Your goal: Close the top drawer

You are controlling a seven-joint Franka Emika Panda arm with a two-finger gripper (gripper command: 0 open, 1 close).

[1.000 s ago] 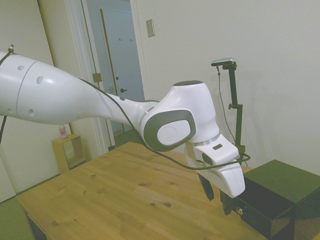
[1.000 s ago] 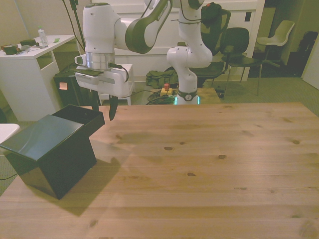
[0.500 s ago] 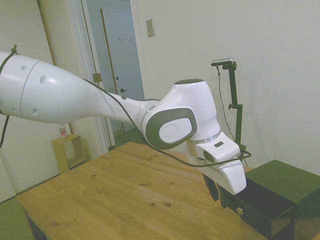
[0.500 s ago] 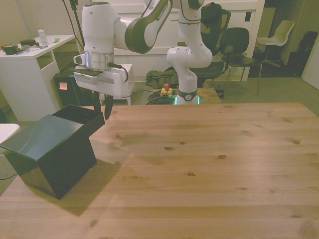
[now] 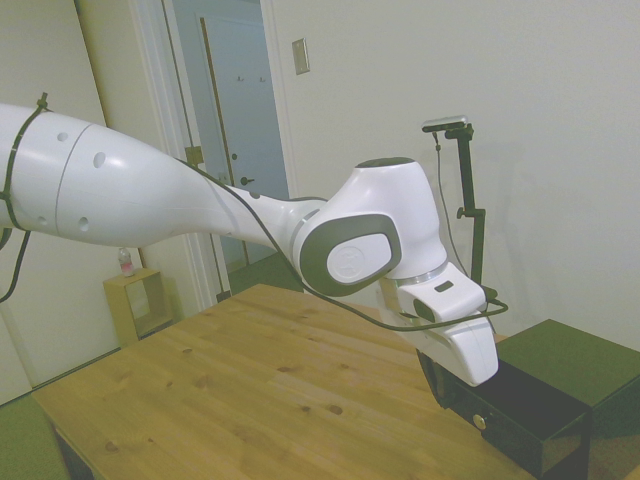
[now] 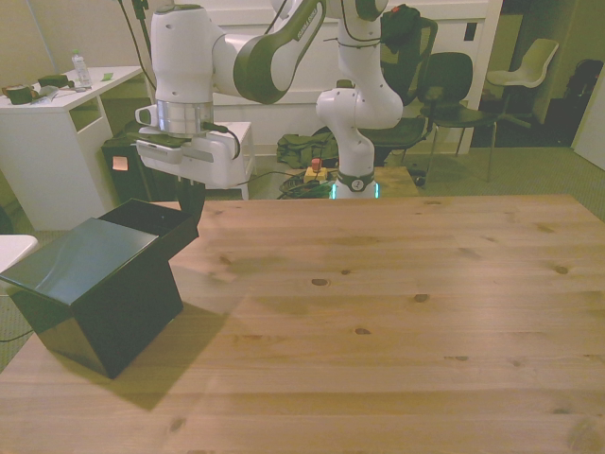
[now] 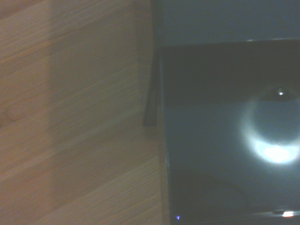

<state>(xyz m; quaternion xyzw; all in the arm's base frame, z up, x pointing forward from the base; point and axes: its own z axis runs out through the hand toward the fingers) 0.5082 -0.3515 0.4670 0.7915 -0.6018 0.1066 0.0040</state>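
At the wooden table's [image 6: 397, 312] front-view left end, the small black cabinet's [image 6: 90, 284] wide shallow black top drawer [image 6: 156, 222] juts open; the white arm's two-finger gripper [image 6: 192, 200] hangs against its front, cabinet body just beyond; finger spread hidden, can't tell.

The hand [image 5: 437, 372] seems partly hidden behind the top drawer [image 5: 500, 405]; wrist view blurred.

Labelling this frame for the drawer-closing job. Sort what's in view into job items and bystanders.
Belongs to the job:
- top drawer, pulled out of the black cabinet
- gripper, right at the drawer's front

Just there:
- wooden table
- white desk behind, with a bottle
- chairs in the background
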